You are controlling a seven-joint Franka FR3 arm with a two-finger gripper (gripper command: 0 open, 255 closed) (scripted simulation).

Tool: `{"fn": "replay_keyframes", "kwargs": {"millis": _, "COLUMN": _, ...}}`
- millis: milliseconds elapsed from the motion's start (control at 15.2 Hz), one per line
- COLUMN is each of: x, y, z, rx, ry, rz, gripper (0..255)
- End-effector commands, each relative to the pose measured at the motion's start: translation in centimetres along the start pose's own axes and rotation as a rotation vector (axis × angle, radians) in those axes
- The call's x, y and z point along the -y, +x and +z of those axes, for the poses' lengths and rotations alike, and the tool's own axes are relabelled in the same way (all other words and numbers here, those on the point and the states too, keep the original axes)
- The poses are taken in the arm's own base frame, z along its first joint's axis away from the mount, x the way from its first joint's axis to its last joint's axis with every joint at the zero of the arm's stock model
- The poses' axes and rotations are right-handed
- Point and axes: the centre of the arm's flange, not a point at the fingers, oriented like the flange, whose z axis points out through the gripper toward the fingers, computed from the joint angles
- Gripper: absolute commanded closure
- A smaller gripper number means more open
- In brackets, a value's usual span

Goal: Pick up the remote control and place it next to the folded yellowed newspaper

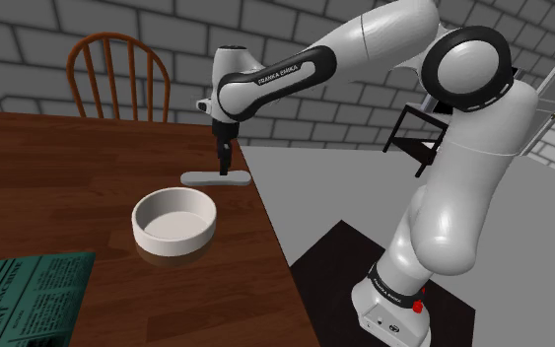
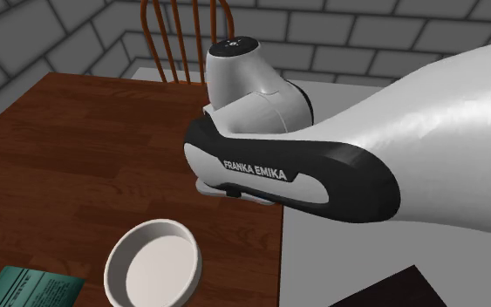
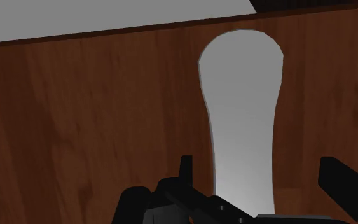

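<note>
**Fingers astride the remote, not yet closed**

We see the fingers (image 3: 346, 184) spread wide and holding nothing, one on each side of the pale grey remote control (image 3: 241, 108). It lies flat on the bench (image 3: 75, 127) directly under them, near the bench's edge. Its long axis runs straight between them, so we judge that closing would pinch its narrow width. The white bowl (image 1: 173, 240) sits between it and the folded green newspaper (image 1: 24, 296), which lies well apart.

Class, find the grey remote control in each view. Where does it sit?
Shoulder view: remote control lies by the table edge, beyond the bowl.
Second exterior view: likely the grey sliver beneath the arm.
Wrist view: remote control lies inside the open end effector.
Shared landmark: the table edge.
</note>
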Motion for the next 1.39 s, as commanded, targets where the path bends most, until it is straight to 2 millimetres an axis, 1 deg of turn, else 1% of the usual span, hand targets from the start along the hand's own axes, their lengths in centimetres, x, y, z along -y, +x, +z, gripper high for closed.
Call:
{"fn": "replay_keyframes", "kwargs": {"millis": 0, "x": 0.1, "y": 0.8, "z": 1.0, "rx": -0.003, "ry": 0.0, "rz": -0.025, "gripper": 0}}
{"fn": "replay_keyframes", "kwargs": {"millis": 330, "x": 0.1, "y": 0.8, "z": 3.6, "rx": -0.003, "ry": 0.0, "rz": -0.025, "gripper": 0}}
{"fn": "replay_keyframes", "kwargs": {"millis": 396, "x": 0.1, "y": 0.8, "z": 4.4, "rx": -0.003, "ry": 0.0, "rz": -0.025, "gripper": 0}}
{"fn": "replay_keyframes", "kwargs": {"millis": 924, "x": 0.1, "y": 0.8, "z": 4.4, "rx": -0.003, "ry": 0.0, "rz": -0.025, "gripper": 0}}
{"fn": "replay_keyframes", "kwargs": {"millis": 990, "x": 0.1, "y": 0.8, "z": 4.4, "rx": -0.003, "ry": 0.0, "rz": -0.025, "gripper": 255}}
{"fn": "replay_keyframes", "kwargs": {"millis": 1320, "x": 0.1, "y": 0.8, "z": 4.4, "rx": -0.003, "ry": 0.0, "rz": -0.025, "gripper": 255}}
